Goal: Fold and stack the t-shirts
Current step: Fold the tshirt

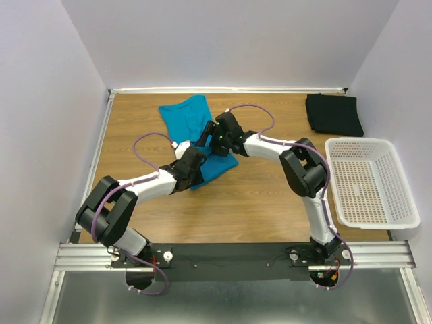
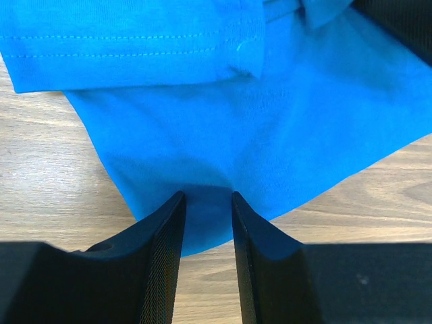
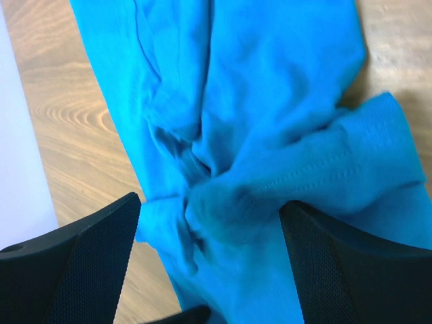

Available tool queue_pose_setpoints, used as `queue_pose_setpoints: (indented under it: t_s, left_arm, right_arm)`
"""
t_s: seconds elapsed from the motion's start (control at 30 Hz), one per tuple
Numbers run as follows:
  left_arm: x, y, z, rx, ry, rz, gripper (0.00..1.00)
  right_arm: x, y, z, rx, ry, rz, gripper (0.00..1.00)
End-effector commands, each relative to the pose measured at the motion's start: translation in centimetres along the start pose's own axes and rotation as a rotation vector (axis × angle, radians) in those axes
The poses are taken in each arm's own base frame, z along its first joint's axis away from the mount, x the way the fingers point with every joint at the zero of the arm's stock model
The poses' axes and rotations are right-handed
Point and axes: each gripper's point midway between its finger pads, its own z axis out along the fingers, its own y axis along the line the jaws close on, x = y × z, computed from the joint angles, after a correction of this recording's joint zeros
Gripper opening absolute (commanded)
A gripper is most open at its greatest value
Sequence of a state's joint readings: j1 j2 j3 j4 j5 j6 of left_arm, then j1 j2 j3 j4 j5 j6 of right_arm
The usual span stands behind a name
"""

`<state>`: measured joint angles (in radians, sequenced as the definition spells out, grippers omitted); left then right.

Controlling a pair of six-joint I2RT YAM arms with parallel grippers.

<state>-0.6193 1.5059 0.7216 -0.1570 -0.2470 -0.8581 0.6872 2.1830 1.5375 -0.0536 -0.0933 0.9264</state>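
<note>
The teal-blue t-shirt (image 1: 185,115) lies rumpled on the wooden table, left of centre at the back. My left gripper (image 1: 197,174) is low at the shirt's near corner. In the left wrist view the jaws (image 2: 207,196) stand narrowly apart, with the shirt's (image 2: 270,135) edge lying flat between the tips. My right gripper (image 1: 210,138) is over the shirt's middle. It is wide open (image 3: 210,206) and straddles a bunched fold of teal cloth (image 3: 270,81). The black t-shirt (image 1: 334,113) lies folded at the back right, away from both grippers.
A white perforated basket (image 1: 370,182) stands at the right edge of the table. White walls enclose the table at the back and both sides. The two arms come close together over the teal shirt.
</note>
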Motion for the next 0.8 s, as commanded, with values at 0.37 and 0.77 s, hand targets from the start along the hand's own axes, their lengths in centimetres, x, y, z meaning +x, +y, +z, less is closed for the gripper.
queue_pose_setpoints:
  t_s: [0.37,0.77]
  left_arm:
    - [2.8,1.7,-0.5,-0.024,0.071,0.063,0.42]
    - [1.0,0.4,-2.6,0.032,0.019,0.036,0.43]
  right_arm:
    - [-7.6,2.5,2.0,-0.057,-0.149,-0.04,0.91]
    - [-1.8,-2.2,-6.3,-0.007,0.004,-0.207,0.71]
